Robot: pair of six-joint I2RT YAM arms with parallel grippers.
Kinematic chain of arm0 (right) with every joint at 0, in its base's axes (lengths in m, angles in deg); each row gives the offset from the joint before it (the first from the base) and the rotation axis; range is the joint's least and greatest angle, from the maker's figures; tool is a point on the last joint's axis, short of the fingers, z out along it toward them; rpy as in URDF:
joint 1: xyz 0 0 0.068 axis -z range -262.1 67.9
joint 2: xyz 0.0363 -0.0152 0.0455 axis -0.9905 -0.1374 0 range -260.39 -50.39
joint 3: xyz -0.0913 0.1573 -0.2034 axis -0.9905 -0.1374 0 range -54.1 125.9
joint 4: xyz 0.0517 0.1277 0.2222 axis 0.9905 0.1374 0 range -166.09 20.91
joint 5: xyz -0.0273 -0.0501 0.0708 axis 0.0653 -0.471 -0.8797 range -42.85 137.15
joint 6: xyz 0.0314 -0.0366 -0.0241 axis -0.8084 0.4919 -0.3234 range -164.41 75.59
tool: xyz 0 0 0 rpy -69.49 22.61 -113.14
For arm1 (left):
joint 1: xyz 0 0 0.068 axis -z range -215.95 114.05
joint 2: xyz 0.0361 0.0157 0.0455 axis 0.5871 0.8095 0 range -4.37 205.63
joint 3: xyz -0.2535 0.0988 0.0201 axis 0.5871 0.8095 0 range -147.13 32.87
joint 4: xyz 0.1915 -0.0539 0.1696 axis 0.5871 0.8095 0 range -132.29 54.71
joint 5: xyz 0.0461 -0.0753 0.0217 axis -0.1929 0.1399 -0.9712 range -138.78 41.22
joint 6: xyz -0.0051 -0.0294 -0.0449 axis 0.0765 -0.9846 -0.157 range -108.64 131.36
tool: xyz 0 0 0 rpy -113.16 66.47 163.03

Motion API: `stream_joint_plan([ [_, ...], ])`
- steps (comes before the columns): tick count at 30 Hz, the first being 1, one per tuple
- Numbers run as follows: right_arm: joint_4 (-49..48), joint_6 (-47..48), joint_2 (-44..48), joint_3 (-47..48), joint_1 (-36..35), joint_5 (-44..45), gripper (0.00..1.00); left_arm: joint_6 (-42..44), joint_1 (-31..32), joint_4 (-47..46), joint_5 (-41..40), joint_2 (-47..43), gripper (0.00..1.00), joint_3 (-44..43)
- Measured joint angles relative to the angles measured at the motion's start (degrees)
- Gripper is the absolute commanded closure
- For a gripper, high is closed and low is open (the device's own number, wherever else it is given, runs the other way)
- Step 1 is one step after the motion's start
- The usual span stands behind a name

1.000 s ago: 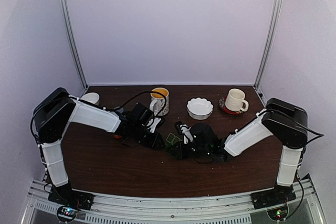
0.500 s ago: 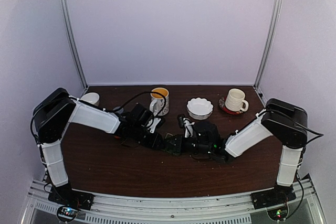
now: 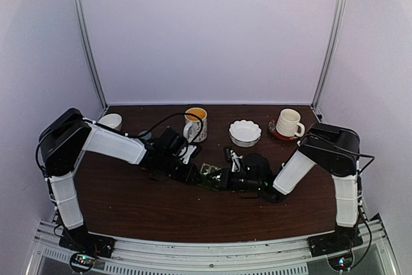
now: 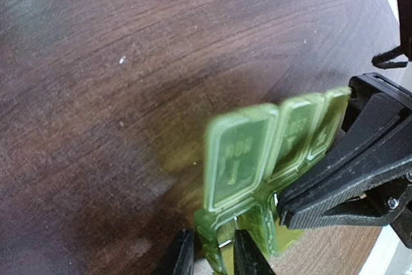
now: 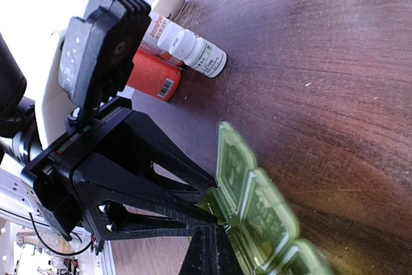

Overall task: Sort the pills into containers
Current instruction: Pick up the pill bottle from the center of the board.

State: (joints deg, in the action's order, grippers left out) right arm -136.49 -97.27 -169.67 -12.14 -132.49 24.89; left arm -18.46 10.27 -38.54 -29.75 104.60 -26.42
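The translucent green pill box point(image 4: 257, 159) stands on the brown table with its three lids open and upright. It also shows in the top view point(image 3: 207, 170) and the right wrist view point(image 5: 257, 207). My left gripper point(image 4: 209, 252) is part open around the end compartment's wall, one finger point(image 4: 179, 256) outside and one inside. My right gripper point(image 5: 209, 252) meets the box from the other side, its tips closed against the box's rim. In the top view the left gripper point(image 3: 195, 173) and right gripper point(image 3: 220, 178) face each other across the box. No loose pills show.
A white pill bottle point(image 5: 193, 49) and an orange bottle point(image 5: 154, 75) lie behind the left gripper. At the back stand a yellow-lined mug point(image 3: 196, 123), a white fluted bowl point(image 3: 245, 132), a cream mug on a red saucer point(image 3: 288, 123) and a small white cup point(image 3: 111, 120).
My right gripper has shifted slightly forward and turned at the pill box, and its arm has folded in. The left gripper has held still on the box.
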Motion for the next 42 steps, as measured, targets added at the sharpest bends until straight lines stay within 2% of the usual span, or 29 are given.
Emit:
stream_joint_plan([
  [4,2.23,1.42,1.16,0.0,-0.04,-0.02,1.0,0.02,0.0,0.9,-0.09,-0.22,0.75,0.0],
  [14,15.08,8.04,4.59,2.84,-1.51,2.23,1.0,0.07,0.0,2.86,-1.68,-4.52,0.75,0.17],
  [26,16.17,9.25,4.59,3.5,-1.75,2.75,1.0,0.0,0.0,2.34,-1.75,-4.63,0.8,2.34],
  [42,17.84,9.68,6.16,3.76,-1.77,1.77,1.0,-0.11,0.0,0.79,-0.52,-3.19,0.82,2.51],
])
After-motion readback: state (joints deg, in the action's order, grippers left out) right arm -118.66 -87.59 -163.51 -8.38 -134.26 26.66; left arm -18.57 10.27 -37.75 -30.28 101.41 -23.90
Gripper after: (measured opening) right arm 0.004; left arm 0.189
